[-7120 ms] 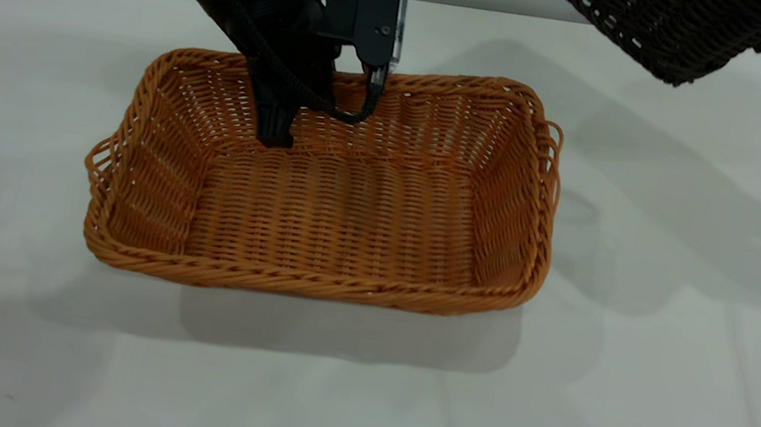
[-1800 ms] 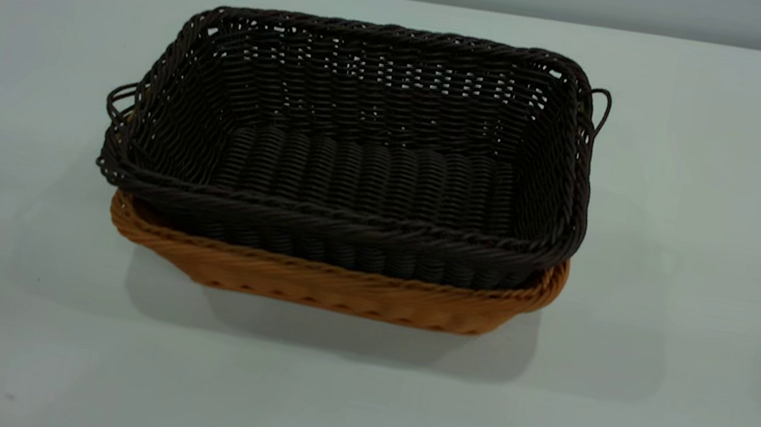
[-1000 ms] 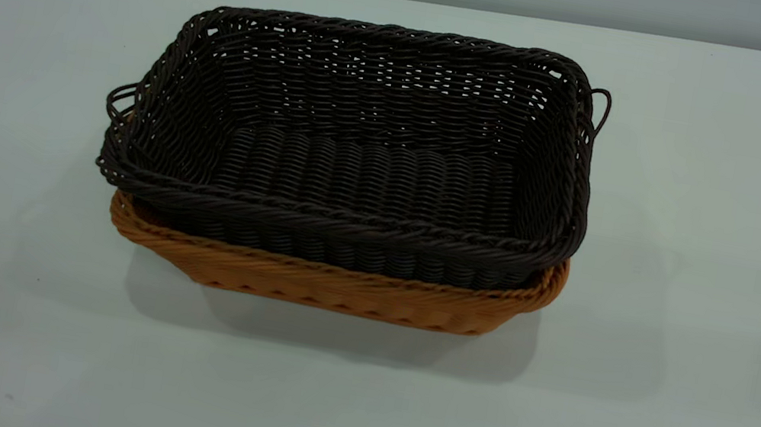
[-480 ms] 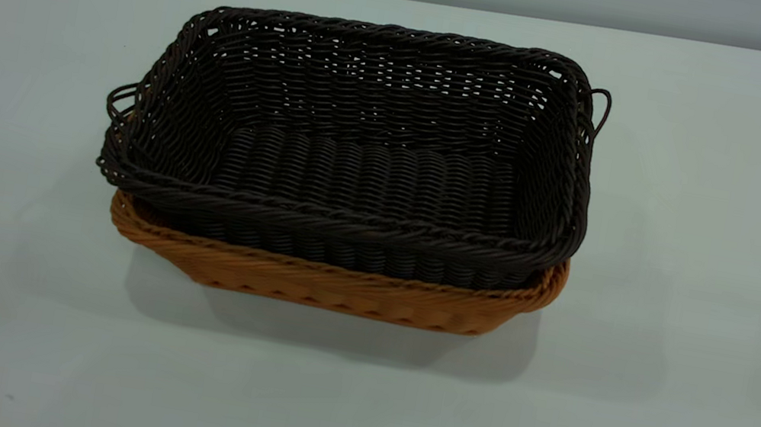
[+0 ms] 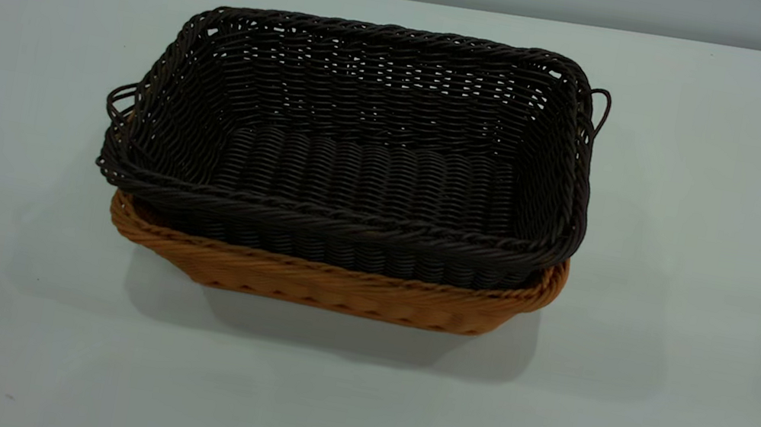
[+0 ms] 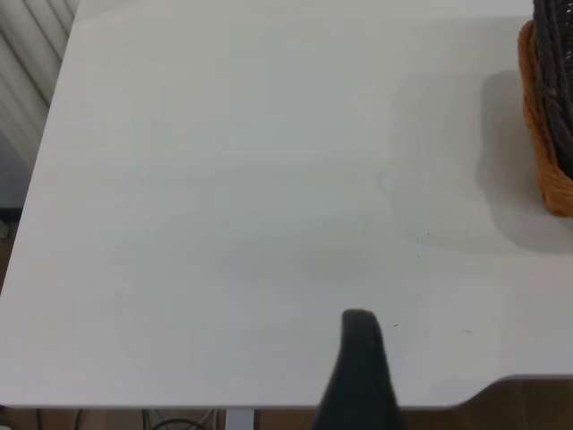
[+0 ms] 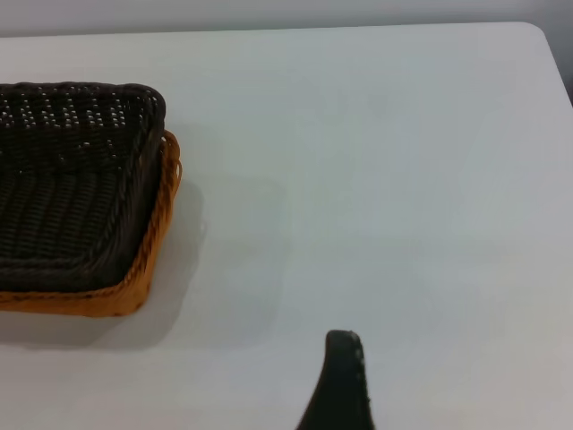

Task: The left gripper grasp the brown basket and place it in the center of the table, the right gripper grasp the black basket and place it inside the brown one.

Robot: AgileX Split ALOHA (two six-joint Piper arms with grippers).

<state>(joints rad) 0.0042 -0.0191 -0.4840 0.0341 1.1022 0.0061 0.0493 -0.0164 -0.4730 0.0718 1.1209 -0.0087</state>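
The black basket [image 5: 359,156] sits nested inside the brown basket [image 5: 337,287] near the middle of the white table [image 5: 677,333]. Only the brown rim and its near wall show below the dark one. Neither gripper is in the exterior view. In the left wrist view my left gripper [image 6: 425,385] is off to one side of the stack, above the table's edge; one black finger [image 6: 358,367] shows with nothing against it, and the brown basket's end [image 6: 546,152] is far off. My right gripper [image 7: 403,394] is likewise apart from the baskets [image 7: 81,188], with one finger [image 7: 340,385] showing and nothing held.
The table's edge [image 6: 269,408] runs close under the left gripper, with a notch at its corner. White slats stand beyond the table's far corner in the left wrist view. Bare tabletop surrounds the stacked baskets on all sides.
Since 7.1 s ago the black basket has gone from hanging in the air into the brown one, and the left arm has left the exterior view. Nothing has moved in the last 1.8 s.
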